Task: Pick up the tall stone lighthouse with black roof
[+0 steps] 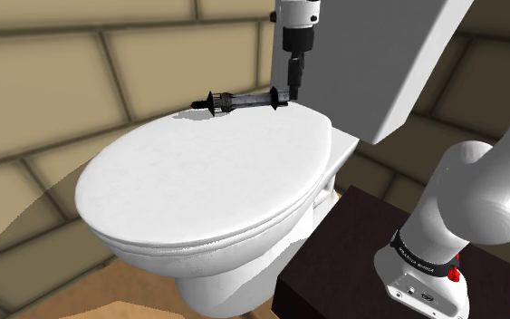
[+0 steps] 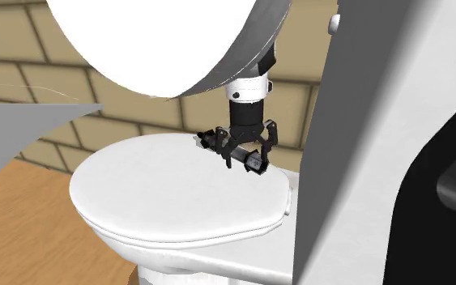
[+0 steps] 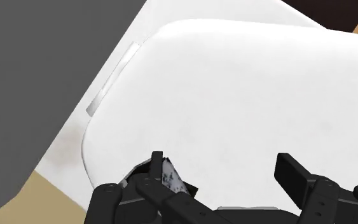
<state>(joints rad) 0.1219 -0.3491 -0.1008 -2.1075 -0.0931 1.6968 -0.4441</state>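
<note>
No text, number, brand or sign can be read in any view. The sole marking is a row of small white characters on a black band (image 1: 416,256) around the lowest white link of the arm (image 1: 479,195), toward 4 o'clock in the shoulder view. The characters run along the band from 10 o'clock to 4 o'clock and are too small to make out.

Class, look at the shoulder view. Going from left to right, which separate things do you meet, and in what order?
The lighthouse → end effector → white arm. The toilet lid and the grey tank overlap these, so they are left out.
</note>
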